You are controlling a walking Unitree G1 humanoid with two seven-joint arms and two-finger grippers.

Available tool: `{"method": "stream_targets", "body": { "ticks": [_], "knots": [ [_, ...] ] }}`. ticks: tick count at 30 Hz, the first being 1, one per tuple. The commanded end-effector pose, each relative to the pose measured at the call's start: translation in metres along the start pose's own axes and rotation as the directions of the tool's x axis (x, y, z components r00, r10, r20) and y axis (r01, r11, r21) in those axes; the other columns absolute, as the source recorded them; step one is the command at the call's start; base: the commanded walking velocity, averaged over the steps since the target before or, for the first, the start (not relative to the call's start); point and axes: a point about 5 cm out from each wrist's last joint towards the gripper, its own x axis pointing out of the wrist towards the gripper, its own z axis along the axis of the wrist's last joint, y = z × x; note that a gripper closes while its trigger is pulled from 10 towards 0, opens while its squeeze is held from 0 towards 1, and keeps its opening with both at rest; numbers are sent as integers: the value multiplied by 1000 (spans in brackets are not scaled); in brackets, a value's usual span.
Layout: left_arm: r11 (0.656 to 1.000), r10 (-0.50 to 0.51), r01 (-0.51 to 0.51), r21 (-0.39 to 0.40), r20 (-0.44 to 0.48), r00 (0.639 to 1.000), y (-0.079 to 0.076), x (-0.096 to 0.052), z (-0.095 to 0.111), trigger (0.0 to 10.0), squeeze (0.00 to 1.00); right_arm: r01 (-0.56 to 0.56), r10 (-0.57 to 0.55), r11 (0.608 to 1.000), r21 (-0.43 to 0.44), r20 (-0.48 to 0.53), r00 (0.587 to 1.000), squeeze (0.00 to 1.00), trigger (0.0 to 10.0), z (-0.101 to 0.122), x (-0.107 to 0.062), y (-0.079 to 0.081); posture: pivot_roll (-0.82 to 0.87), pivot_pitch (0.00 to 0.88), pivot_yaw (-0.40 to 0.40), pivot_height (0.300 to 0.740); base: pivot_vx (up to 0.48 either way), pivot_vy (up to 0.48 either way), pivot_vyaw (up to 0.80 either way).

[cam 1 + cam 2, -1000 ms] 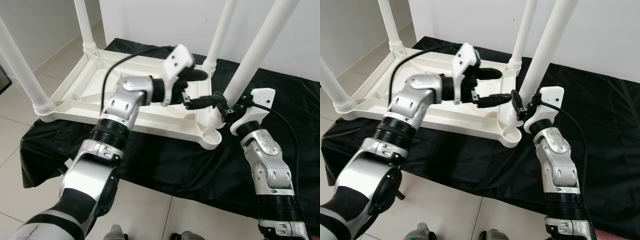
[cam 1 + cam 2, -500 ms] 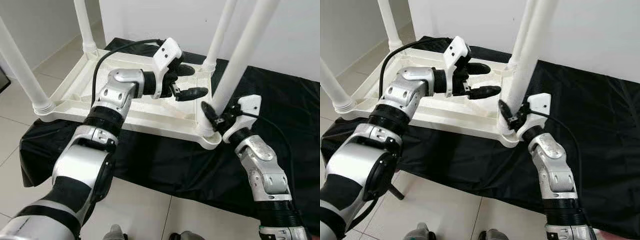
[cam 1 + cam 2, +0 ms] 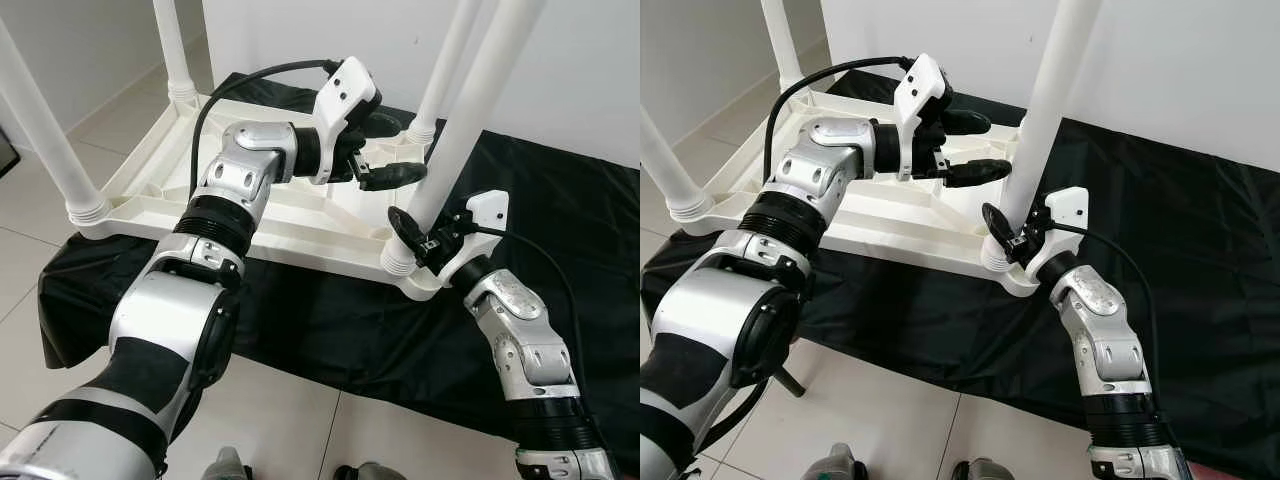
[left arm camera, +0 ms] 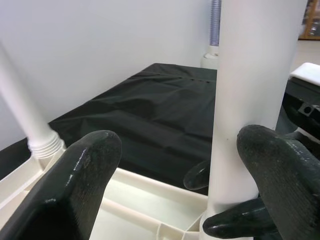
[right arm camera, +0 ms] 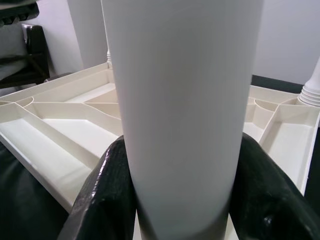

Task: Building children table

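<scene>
White plastic is what you are working with: the children's table [image 3: 180, 170] lies upside down on a black cloth [image 3: 560, 190] spread over a work table, legs pointing up, so each leg can be driven down into its corner socket.

Your right hand [image 3: 1006, 232] is clamped around the base of the near-right leg [image 3: 470, 110], just above the threaded collar where it meets the tabletop's corner. In the right wrist view both black fingers [image 5: 107, 195] press against the white tube from either side. Gripping low like that gives you the best purchase for twisting or seating the leg, in my judgement.

Your left hand [image 3: 390, 160] reaches across the underside of the tabletop and sits higher on the same leg, fingers spread apart. In the left wrist view one fingertip [image 4: 272, 165] touches the tube while the other stands well clear, so it grips nothing; it looks placed to steady the leg upright.

Three other legs already stand in their sockets, so this corner seems to be the last
</scene>
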Motion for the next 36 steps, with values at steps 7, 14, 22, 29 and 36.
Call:
{"method": "stream_targets", "body": {
  "ticks": [7,14,22,29,36],
  "knots": [
    [882,472,-472,17,-45,880,23,-9,-13,10000,0,15,-14,1000,-15,21,1000,0,10000,2,8,-6,8,0,-92,740,0,0,0],
    [858,512,-513,15,-92,854,25,-24,-31,10000,0,56,-55,998,-12,37,998,0,10000,1,11,-13,-2,0,-68,740,0,0,0],
    [820,565,-572,-20,-131,815,28,-35,-47,10000,0,81,-80,997,-15,58,995,0,10000,-2,15,-15,-36,0,-19,740,0,0,0],
    [778,603,-622,-89,-169,779,24,-45,-67,10000,0,86,-85,996,-12,68,994,0,10000,-7,18,-11,-76,0,21,740,0,0,0],
    [751,621,-650,-117,-212,755,23,-51,-79,10000,0,109,-107,994,-14,87,990,0,10000,-7,21,-15,-95,0,24,740,0,0,0]
  ]
}}
